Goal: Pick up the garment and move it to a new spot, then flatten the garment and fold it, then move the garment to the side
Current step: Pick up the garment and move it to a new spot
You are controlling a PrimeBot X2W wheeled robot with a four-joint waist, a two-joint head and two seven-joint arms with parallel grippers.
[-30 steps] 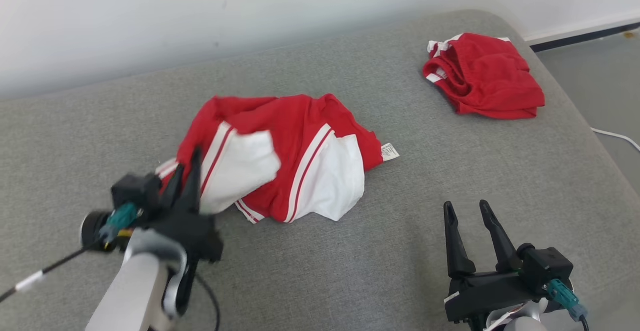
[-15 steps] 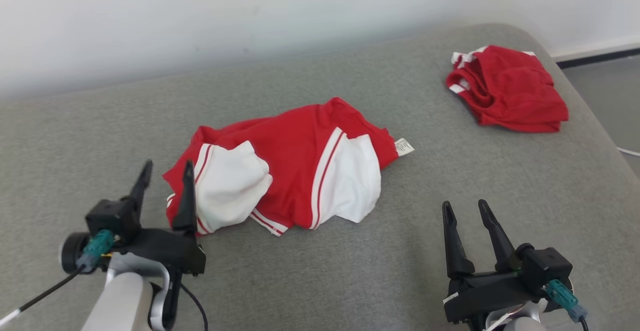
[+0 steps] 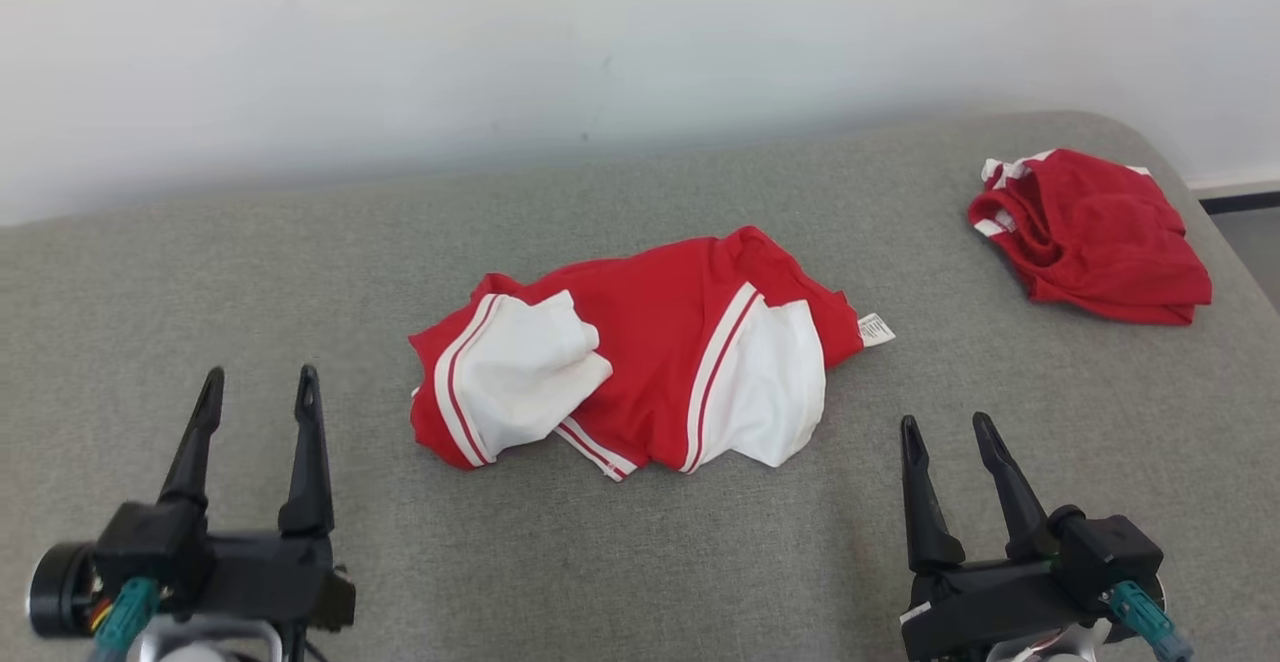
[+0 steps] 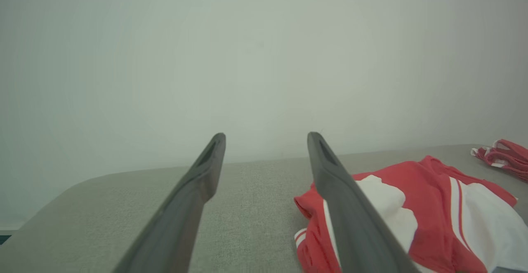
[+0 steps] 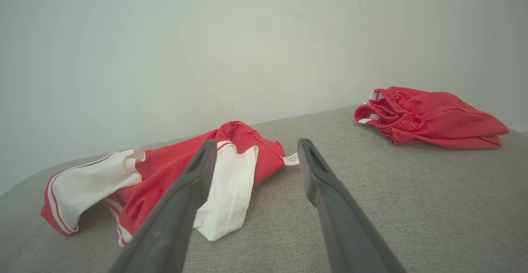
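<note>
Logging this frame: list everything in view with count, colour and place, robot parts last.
crumpled garment: one, red with white panels, middle of the surface
care label: one, white, at that garment's right edge
second garment: one, red with white trim, far right
padded surface: one, grey, under both garments
wall: one, white, behind
left tool: one, dark, open, lower left
right tool: one, dark, open, lower right
</note>
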